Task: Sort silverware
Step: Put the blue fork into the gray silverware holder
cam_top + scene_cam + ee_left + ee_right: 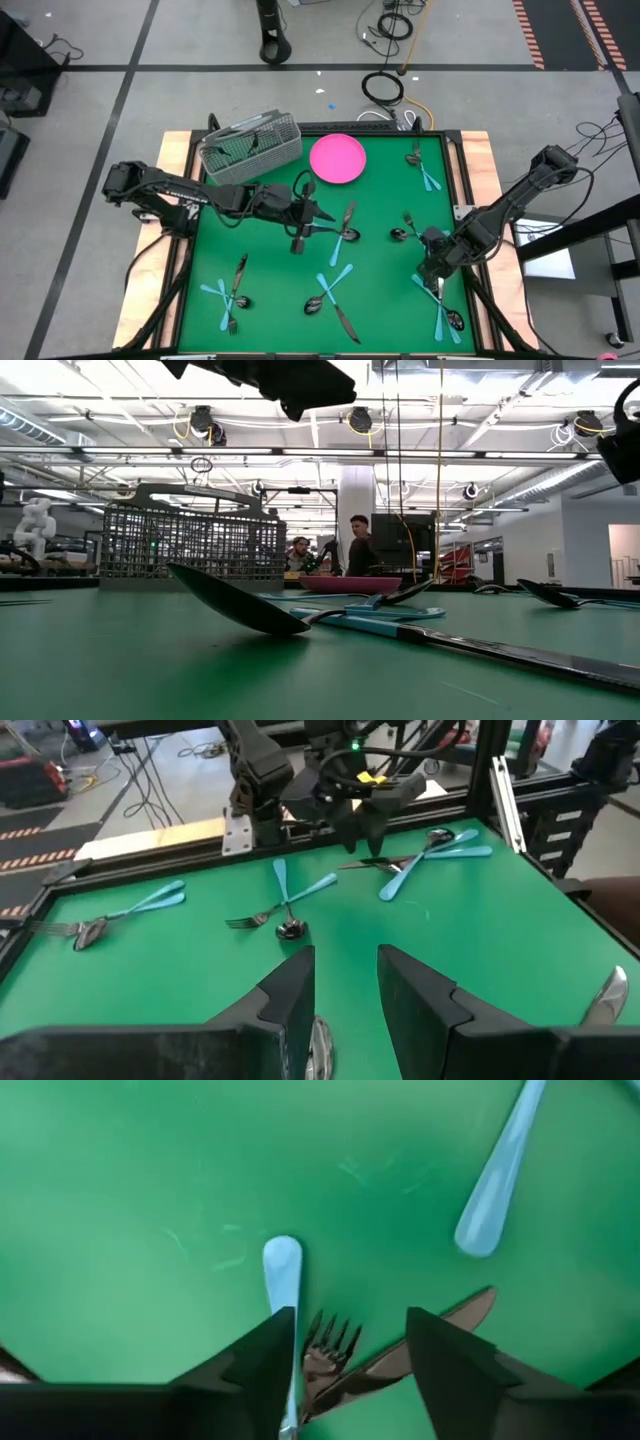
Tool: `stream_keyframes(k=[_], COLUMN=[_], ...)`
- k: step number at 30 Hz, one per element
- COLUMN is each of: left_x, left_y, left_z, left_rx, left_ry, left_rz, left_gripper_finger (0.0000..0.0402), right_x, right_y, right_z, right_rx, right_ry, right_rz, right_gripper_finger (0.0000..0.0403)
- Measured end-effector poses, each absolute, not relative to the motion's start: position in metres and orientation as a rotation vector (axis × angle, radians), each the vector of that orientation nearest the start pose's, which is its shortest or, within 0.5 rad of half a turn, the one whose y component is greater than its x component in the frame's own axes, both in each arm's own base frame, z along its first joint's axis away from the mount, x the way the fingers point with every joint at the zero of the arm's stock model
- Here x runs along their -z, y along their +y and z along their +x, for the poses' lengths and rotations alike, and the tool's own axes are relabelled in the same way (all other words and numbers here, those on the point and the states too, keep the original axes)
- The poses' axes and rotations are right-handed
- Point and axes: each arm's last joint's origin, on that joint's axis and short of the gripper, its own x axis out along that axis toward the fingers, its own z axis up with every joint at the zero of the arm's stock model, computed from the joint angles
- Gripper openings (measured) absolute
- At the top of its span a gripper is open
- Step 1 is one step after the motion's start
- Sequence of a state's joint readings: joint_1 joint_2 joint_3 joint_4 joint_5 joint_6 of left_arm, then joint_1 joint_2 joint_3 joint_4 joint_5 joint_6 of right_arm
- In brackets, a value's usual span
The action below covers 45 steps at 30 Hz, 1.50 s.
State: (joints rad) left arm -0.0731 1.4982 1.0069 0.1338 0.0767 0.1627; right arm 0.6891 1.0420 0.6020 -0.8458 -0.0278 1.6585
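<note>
Silverware lies scattered in small heaps on the green mat: metal pieces with light blue handles, such as the heap [335, 285] by the near edge and another [425, 165] at the far right. My right gripper [436, 268] is open and low over the right near heap. In the right wrist view its gap [348, 1348] frames a metal fork's tines [326, 1348] and a knife's tip [440, 1325], with a blue handle [283, 1275] beside one finger. My left gripper [312, 212] is open mid-table, raised off the mat [295, 390], with a spoon [319, 1045] below it.
A grey wire-mesh basket [250, 148] stands at the far left of the mat, with a pink round plate [337, 158] to its right. Wooden rails edge the mat left [170, 160] and right. People [355, 545] stand in the room beyond the far edge.
</note>
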Motion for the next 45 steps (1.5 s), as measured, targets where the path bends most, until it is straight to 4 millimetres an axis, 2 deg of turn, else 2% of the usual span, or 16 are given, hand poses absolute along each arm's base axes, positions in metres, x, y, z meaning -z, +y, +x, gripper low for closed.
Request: stream_keyframes(k=[3, 6, 14, 20, 31, 36, 45], left_x=[-0.268, -0.268, -0.264, -0.264, -0.264, -0.264, -0.264], left_y=[-0.027, -0.027, -0.027, -0.026, -0.026, -0.027, -0.027], left_z=[0.334, 0.334, 0.332, 0.332, 0.332, 0.332, 0.332], left_rx=[0.178, 0.178, 0.18, 0.18, 0.181, 0.181, 0.18], left_ry=[0.367, 0.374, 0.415, 0.419, 0.416, 0.412, 0.409], left_rz=[0.159, 0.152, 0.152, 0.151, 0.159, 0.159, 0.16], left_gripper_finger=[0.0114, 0.0114, 0.0114, 0.0114, 0.0114, 0.0114, 0.0114], right_x=[-0.188, -0.186, -0.164, -0.149, -0.143, -0.142, -0.151], right_y=[0.104, 0.105, 0.122, 0.136, 0.145, 0.145, 0.15], right_z=[0.124, 0.123, 0.127, 0.132, 0.128, 0.128, 0.131], right_rx=[0.549, 0.629, 0.749, 0.761, 0.812, 0.816, 0.795], right_ry=[1.331, 1.321, 1.323, 1.331, 1.313, 1.322, 1.341], right_rz=[1.011, 1.064, 0.992, 0.986, 1.001, 1.003, 1.007], right_gripper_finger=[0.023, 0.0246, 0.0228, 0.0222, 0.0218, 0.0183, 0.007])
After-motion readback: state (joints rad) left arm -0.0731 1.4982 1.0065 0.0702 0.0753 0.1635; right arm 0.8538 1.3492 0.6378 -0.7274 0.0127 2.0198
